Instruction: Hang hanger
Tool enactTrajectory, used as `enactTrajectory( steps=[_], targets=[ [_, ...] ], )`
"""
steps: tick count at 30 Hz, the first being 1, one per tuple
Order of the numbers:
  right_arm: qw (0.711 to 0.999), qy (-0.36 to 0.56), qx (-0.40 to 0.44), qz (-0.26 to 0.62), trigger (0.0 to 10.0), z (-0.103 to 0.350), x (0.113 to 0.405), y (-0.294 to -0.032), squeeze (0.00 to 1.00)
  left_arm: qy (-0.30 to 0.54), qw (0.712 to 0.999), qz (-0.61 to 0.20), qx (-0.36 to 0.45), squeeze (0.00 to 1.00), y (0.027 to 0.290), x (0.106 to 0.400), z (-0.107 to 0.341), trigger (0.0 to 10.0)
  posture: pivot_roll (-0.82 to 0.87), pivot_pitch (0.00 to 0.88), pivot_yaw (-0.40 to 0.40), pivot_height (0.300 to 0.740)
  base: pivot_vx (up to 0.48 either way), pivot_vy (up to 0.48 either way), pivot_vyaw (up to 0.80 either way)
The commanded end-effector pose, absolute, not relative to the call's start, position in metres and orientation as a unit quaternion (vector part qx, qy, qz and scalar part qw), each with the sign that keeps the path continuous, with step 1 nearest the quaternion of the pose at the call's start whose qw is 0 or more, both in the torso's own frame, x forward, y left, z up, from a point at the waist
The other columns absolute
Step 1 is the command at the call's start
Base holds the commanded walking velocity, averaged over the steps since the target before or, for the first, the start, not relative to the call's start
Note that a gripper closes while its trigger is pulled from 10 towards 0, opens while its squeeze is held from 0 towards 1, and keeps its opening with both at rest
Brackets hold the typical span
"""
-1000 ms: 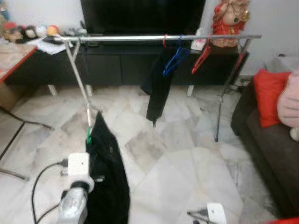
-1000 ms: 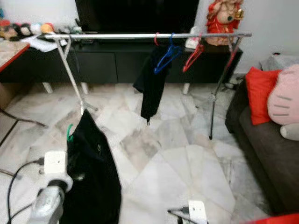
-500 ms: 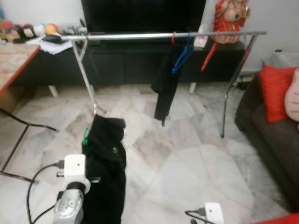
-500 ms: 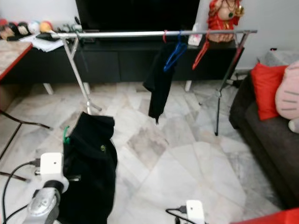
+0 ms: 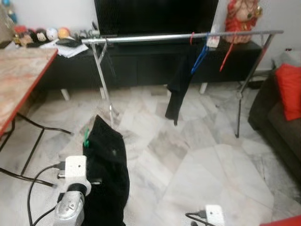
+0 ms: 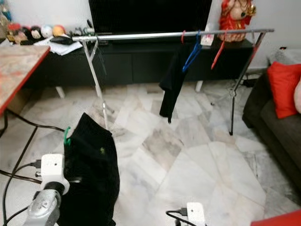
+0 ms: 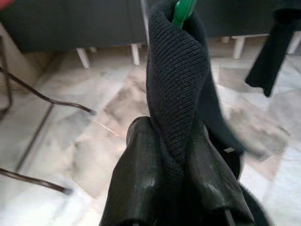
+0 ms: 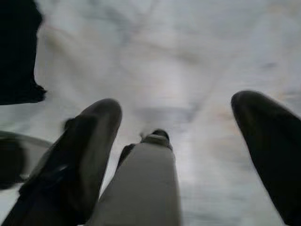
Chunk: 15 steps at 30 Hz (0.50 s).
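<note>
My left gripper [image 7: 173, 141] is shut on a black knit garment [image 5: 108, 174] that is draped over a green hanger [image 5: 86, 138]. The green hook [image 7: 183, 9] sticks out above the fabric. The garment hangs low at my left, well short of the silver rail [image 5: 183, 36] of the clothes rack ahead. On that rail hang a black garment [image 5: 178, 87], a blue hanger [image 5: 200, 54] and a red hanger [image 5: 225, 51]. My right gripper [image 8: 188, 122] is open over the marble floor, low at my right.
A red-edged table [image 5: 23, 70] with thin black legs stands at the left. A black TV cabinet [image 5: 141, 66] runs behind the rack. A dark sofa with a red cushion [image 5: 289, 89] is at the right. Cables [image 5: 33, 179] hang from the cameras on my grippers.
The camera has turned left, so the rack and sofa sit further right in the picture and more of the table shows. The garment stays in my left gripper.
</note>
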State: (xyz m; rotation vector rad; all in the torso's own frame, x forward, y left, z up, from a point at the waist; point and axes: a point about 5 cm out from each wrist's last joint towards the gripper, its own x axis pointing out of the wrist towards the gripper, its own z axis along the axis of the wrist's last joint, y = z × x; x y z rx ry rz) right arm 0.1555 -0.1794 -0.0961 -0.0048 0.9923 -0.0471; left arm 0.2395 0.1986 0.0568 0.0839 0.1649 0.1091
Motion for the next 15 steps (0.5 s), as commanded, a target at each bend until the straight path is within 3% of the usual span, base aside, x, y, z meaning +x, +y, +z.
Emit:
enactTrajectory(
  steps=[1,9,15],
  targets=[
    [0.874,0.484,-0.007,-0.036,10.0,-0.0976,0.1488,-0.1898,0.00,0.062,0.996,0.047,0.032,0.00,0.1926,0.2435,0.0653,10.0,-0.02,0.000,0.023,0.740,0.000,0.375,0.00],
    [0.874,0.485,-0.009,-0.034,10.0,-0.0976,0.1490,-0.1902,0.00,0.064,0.997,0.042,0.033,0.00,0.1915,0.2429,0.0651,10.0,-0.02,0.000,0.022,0.740,0.000,0.339,0.00],
    [0.874,0.486,-0.010,-0.032,10.0,-0.0976,0.1489,-0.1903,0.00,0.065,0.997,0.029,0.031,0.00,0.1878,0.2417,0.0643,10.0,-0.02,0.000,0.021,0.740,0.000,0.000,0.00]
  ],
)
